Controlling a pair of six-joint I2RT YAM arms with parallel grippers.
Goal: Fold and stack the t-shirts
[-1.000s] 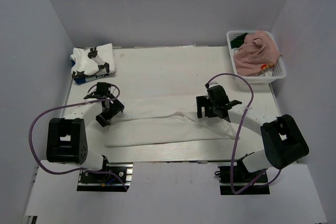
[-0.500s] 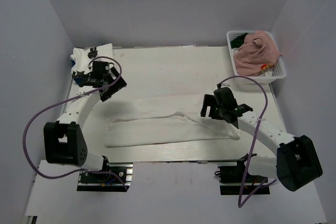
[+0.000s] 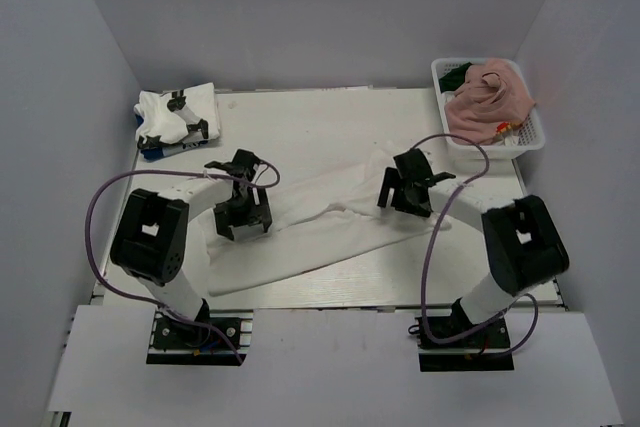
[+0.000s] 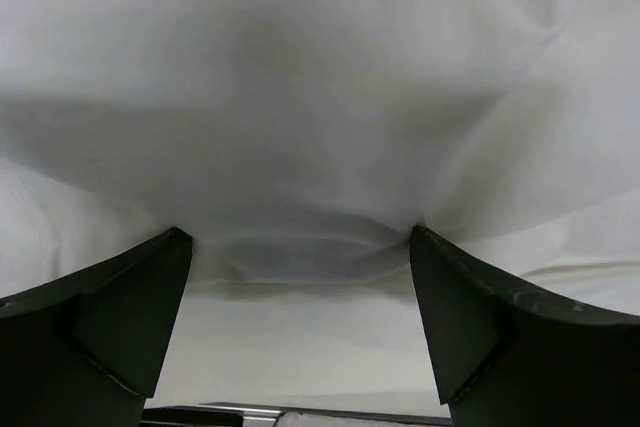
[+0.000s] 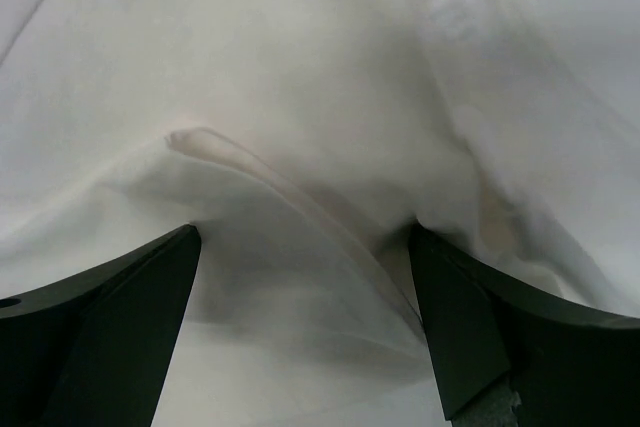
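A white t-shirt, folded into a long strip, lies slanted across the table. My left gripper is open and pressed down on its left part; the left wrist view shows white cloth bunched between the spread jaws. My right gripper is open over the strip's right end, its jaws astride a raised fold of white cloth. A folded white shirt with black print lies at the back left. A dusty pink shirt and a dark green one lie in the basket.
The white lattice basket stands at the back right corner against the right wall. A bit of blue cloth shows under the folded shirt at the back left. Grey walls close in the table on three sides. Both arms' purple cables loop over the table.
My left gripper came from the back left stack down onto the shirt's left part. My right gripper barely moved. The shirt strip now lies slanted, its right end farther back.
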